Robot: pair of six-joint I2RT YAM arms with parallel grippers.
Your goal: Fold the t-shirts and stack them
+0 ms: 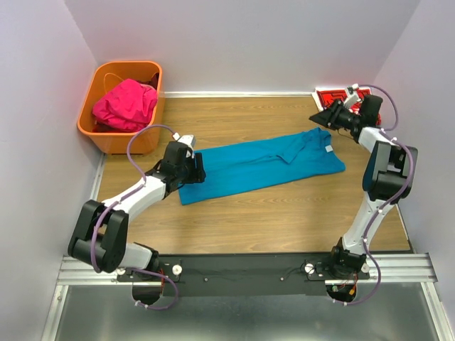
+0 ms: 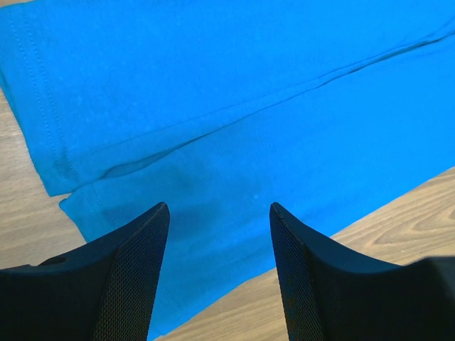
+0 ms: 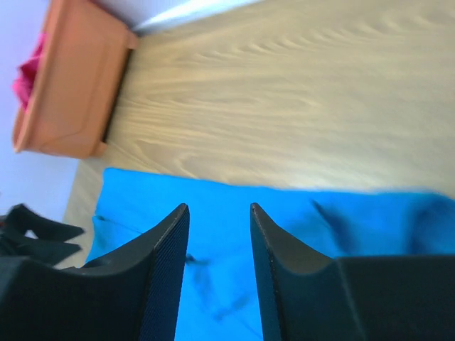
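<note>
We saw left claw (image 2: 217, 207) apart over the teal shirt (image 1: 263, 165), right claw (image 3: 219, 207) apart and raised clear; one-ended lifting might have bunched it.

The bench (image 1: 284, 213) is light brown wood-grain, enclosed by pale walls on the left, far and right sides. A teal shirt (image 1: 256, 167) lies flat across its middle as a long band. It runs from the left, nearer the front, to the right, farther back, with the collar end on the right. One long side is folded over onto the body, which leaves a straight crease along its length. A red-and-white flat object (image 1: 334, 94) lies in the far right corner, well apart from the teal shirt. An orange basket (image 1: 106, 136) stands in the far left corner, close against the left wall. Bare wood surrounds the teal shirt on all sides.
</note>
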